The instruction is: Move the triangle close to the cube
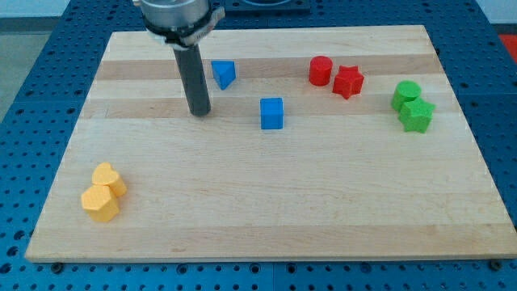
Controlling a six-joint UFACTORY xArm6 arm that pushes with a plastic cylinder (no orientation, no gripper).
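The table (pixel 266 210) is light wood with pale and slightly darker stripes running across it — all around it is a blue base (pixel 32 97) dotted with little holes. The triangle (pixel 224 73) and the cube (pixel 272 113) are both blue, the cylinder (pixel 321 70) and star (pixel 348 82) are red, and another cylinder (pixel 406 94) and star (pixel 418 115) are green. Two blocks (pixel 103 192) are yellow-orange — and the rod down to my tip (pixel 199 112) is dark grey.

the arm comes in from the view's top, left of centre, where only its round grey metal end (pixel 179 16) shows, cut off by the frame edge. from it the straight dark rod (pixel 195 77) hangs upright, nearly vertical. my tip (pixel 199 112) is down at the table (pixel 266 210) surface, in the upper left part.
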